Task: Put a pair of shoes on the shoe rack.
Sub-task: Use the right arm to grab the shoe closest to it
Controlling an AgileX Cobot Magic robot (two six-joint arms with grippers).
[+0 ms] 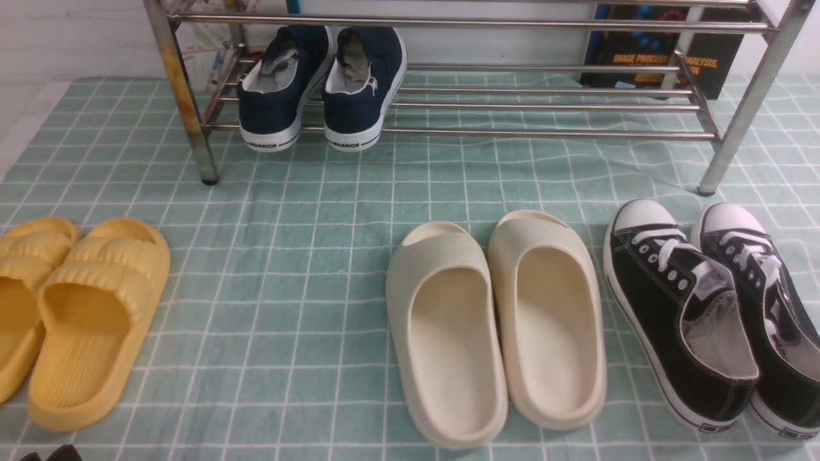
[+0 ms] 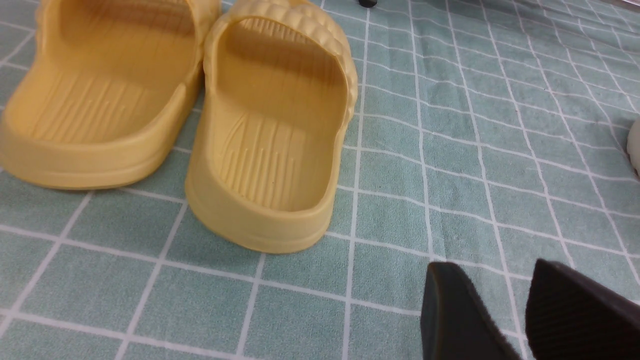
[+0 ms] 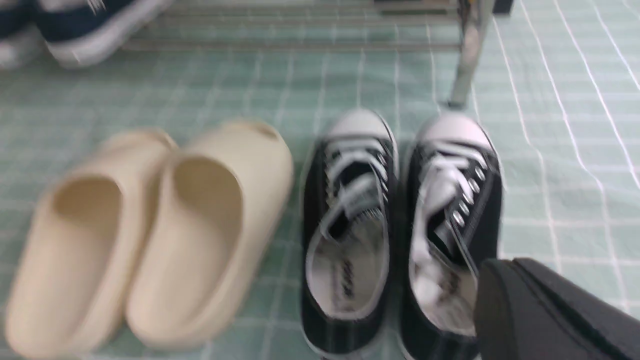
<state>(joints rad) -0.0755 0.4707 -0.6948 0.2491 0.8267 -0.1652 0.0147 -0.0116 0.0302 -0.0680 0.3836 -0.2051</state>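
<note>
Black fingers of my left gripper (image 2: 492, 280) stand apart over the green checked cloth (image 1: 307, 288), nothing between them, near the heel of a yellow slipper pair (image 1: 70, 307) on my left. My right gripper (image 3: 500, 300) is closed with its fingers together, and it holds nothing. In its wrist view it sits in front of the heel of one sneaker; I cannot tell whether it touches. Black canvas sneakers (image 1: 711, 307) lie side by side on the cloth at my right, toes toward the rack, not yet shelved. Cream slides (image 1: 493, 320) lie just beside them, toward the middle. Beyond stands the shoe rack (image 1: 512, 133), its left front leg (image 1: 179, 83) rust-stained. Navy sneakers (image 1: 320, 89) marked WARRIOR rest on its lower bars, left end. A dark book (image 1: 660, 57) leans behind the right end.
</note>
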